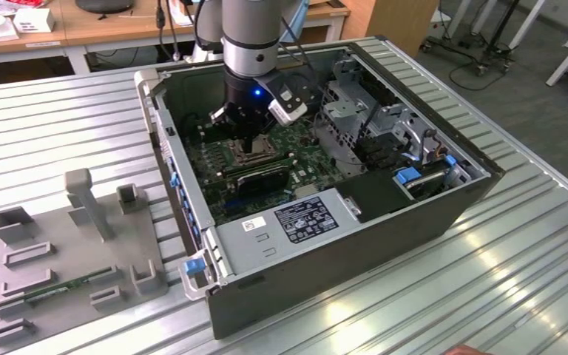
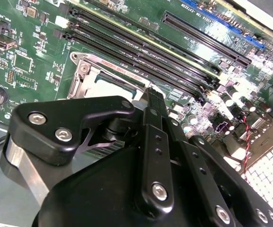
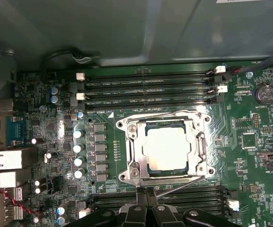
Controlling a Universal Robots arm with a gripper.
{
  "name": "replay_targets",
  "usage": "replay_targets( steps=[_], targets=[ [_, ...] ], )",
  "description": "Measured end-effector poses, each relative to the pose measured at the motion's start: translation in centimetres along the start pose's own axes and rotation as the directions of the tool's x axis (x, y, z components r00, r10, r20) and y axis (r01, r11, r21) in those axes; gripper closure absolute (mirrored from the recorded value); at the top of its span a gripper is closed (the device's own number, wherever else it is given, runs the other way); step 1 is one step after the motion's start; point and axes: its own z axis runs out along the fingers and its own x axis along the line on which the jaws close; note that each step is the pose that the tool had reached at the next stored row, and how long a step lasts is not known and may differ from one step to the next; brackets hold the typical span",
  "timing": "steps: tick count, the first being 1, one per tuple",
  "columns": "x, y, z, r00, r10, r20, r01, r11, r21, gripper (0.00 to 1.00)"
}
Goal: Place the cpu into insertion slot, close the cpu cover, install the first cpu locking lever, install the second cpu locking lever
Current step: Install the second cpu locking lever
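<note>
Arm: it reaches down into the open computer case (image 1: 363, 222), above the green motherboard (image 3: 41, 142).
Gripper (image 3: 147, 195): it is low over the board, just beside the socket edge that faces the memory slots (image 3: 150, 85); the jaws look pressed together, with nothing between them.
Cpu (image 3: 167, 147): it lies flat in the insertion slot (image 3: 200, 146), silvery top up.
Cpu cover (image 3: 136, 149): it lies down around the cpu.
Locking lever (image 3: 183, 178): a thin wire runs along the socket edge near the gripper.
Fixture tray (image 1: 67, 259): grey, on the table at the exterior view's left of the case.
</note>
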Motion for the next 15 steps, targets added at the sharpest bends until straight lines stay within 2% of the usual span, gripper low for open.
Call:
replay_targets(
  steps=[15],
  targets=[
    [0.19, -0.02, 0.06, 1.0000, 0.000, 0.0001, 0.000, 1.0000, 0.0000, 0.89]
  ],
)
